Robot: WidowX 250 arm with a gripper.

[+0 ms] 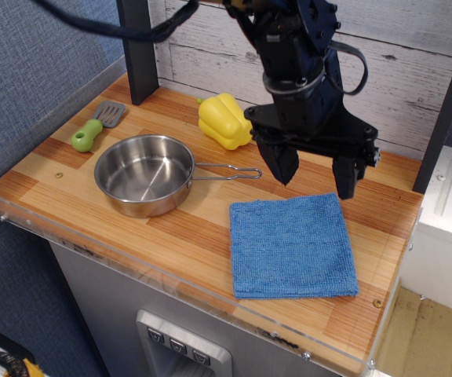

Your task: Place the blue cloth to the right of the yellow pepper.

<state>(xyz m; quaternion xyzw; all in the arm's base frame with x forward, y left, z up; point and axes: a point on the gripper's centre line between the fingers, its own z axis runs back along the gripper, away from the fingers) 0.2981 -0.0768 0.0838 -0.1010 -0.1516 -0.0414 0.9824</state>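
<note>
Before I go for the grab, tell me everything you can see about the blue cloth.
The blue cloth is a roughly square, medium-blue terry towel with a nubby pile and a stitched hem. It lies flat and unfolded on the wooden counter, near the front right, turned slightly askew. The open gripper hangs above its far edge; contact cannot be told.

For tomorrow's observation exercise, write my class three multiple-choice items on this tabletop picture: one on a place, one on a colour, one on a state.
1. Where does the blue cloth lie?
A. front right of the table
B. inside the steel pan
C. on the yellow pepper

2. What colour is the spatula handle?
A. red
B. green
C. black

3. How is the gripper?
A. shut on the cloth
B. shut on the pepper
C. open, holding nothing

Answers: 1 A, cloth flat near the front right edge; 2 B, green handle under a grey blade; 3 C, fingers spread apart above the cloth's far edge.
</note>
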